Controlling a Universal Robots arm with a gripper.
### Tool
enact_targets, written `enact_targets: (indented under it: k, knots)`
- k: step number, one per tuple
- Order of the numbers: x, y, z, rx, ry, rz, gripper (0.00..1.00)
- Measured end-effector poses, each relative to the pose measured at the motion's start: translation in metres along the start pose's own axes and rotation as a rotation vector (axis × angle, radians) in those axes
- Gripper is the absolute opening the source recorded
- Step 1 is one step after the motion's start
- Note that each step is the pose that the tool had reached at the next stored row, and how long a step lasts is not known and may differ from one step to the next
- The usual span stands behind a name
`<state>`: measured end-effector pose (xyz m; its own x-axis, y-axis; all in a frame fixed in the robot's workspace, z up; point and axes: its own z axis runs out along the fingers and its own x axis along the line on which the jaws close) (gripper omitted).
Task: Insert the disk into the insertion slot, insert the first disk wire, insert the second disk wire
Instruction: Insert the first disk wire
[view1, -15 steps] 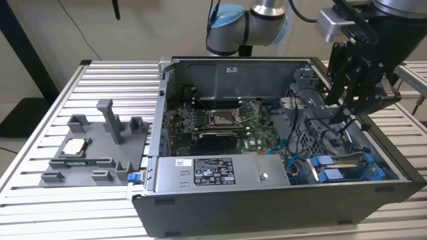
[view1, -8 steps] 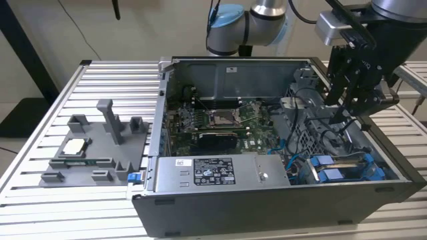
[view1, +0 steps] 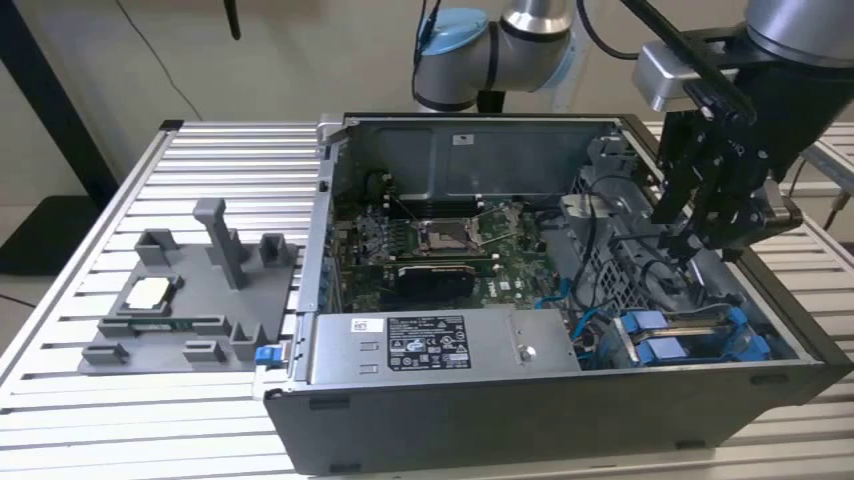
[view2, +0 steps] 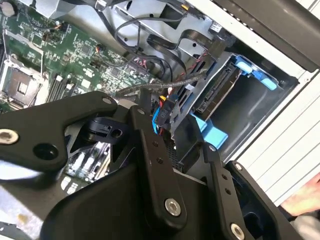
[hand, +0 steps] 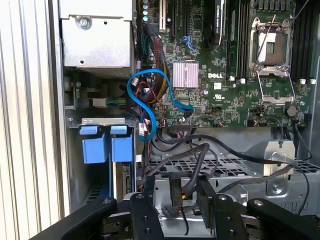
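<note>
A: Judging from how things lie, which step is being worked?

B: The first wire, most likely. The disk (view2: 220, 91) is seen already seated in the slot (view2: 250, 107), between blue tabs, at the corner of the case (view1: 534, 420) on the exterior view's right. Its socket edge appears bare; no wire is seen plugged there.

A: And the gripper (hand: 176, 197)?

B: It is found inside the case, near the slot. A black plug (view2: 166, 111) on a wire is between its part-open fingers (view2: 147, 135), not yet gripped, close to the disk's socket edge, apart from it.

A: What is called for by the next move?

B: The fingers would have to close on the plug before it is carried to the socket; the loose black cables (hand: 192, 152) nearby could be snagged, it is judged.
</note>
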<state>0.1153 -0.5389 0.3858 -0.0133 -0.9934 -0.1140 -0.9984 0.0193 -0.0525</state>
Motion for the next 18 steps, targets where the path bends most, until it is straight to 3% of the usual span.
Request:
enact_targets:
  k: [4, 6, 8, 18]
  knots:
    - [0.0, 0.0, 0.0005, 0.0003, -0.0034, 0.0, 0.38]
    - [0.0001, 0.0001, 0.0006, 0.0003, -0.0036, 0.0, 0.25]
    - [0.0001, 0.0001, 0.0006, 0.0003, -0.0036, 0.0, 0.2]
    - [0.0001, 0.0001, 0.001, 0.0003, -0.0032, 0.0, 0.2]
